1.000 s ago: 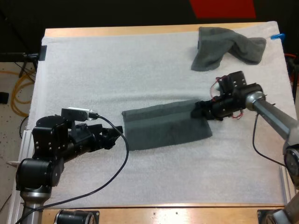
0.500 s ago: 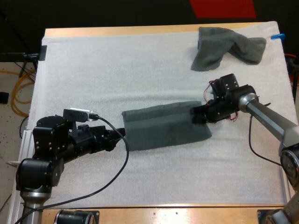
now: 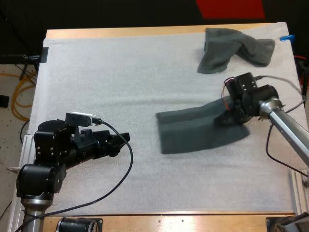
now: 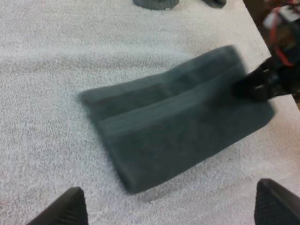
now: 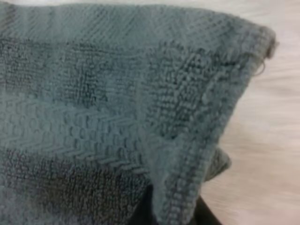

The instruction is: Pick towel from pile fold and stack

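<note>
1. Counter (image 3: 145, 31): wooden, with the white mat (image 3: 116, 77) spread beneath the folded towel (image 3: 193, 133).
2. Folded towel: dark grey-green, resting on the mat.
3. Crumpled towel (image 3: 231, 48): beyond the folded towel's far right side, apart from it.
4. Right claw (image 3: 227, 117): clenched on the folded towel's right end.
5. Left claw (image 3: 123, 140): left of the folded towel, clear of it, fingers (image 4: 70, 208) released and spread.

The left gripper (image 3: 121, 140) is held high and slanted downward, fingers (image 4: 70, 208) spread wide apart. The right gripper (image 3: 227, 116) is clamped on the towel (image 3: 198, 130) edge, wrist pitched downward.
</note>
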Robot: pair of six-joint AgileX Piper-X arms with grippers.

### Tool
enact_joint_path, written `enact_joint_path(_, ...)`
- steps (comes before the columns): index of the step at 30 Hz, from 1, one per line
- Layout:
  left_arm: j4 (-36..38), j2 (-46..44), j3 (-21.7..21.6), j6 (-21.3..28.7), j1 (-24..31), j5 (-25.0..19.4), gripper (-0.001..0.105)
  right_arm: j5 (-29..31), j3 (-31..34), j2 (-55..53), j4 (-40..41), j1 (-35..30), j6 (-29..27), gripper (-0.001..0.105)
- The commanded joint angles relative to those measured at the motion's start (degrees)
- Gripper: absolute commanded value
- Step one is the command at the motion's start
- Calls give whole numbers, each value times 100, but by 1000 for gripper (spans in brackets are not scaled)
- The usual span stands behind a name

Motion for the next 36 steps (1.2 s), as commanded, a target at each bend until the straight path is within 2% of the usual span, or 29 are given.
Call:
enact_joint_path(1,-6,17,-44,-63,-22,47,70,1326,14,-154,91,-39,-258,0)
enact_joint_path(4,-6,17,-44,-63,-22,47,70,1609,14,-365,91,-39,-353,0)
enact_joint_path(8,-6,17,-44,-63,-22,47,70,1071,14,-463,115,58,-138,0)
enact_joint_path(11,-6,17,-44,-63,-22,47,70,50,14,-457,128,198,547,0)
enact_joint_path(13,-6,17,-44,-63,-22,47,70,-849,14,-400,-16,323,1071,0)
enact_joint_path(16,-6,17,-44,-63,-22,47,70,-1685,14,-229,-436,549,1602,0)
enact_joint_path(21,-6,17,-44,-63,-22,50,70,-2173,14,197,-988,865,2282,0)
enact_joint_path(25,-6,17,-44,-63,-22,62,70,-2295,14,521,-1217,1040,2683,0)
enact_joint_path(33,-6,17,-44,-63,-22,62,70,-2326,12,664,-1383,1054,2696,0)
enact_joint_path(35,-6,17,-44,-63,-22,62,70,-2442,5,664,-1472,1054,2696,5)
enact_joint_path(36,-6,17,-44,-63,-22,62,70,-2573,5,664,-1539,1054,2696,12)
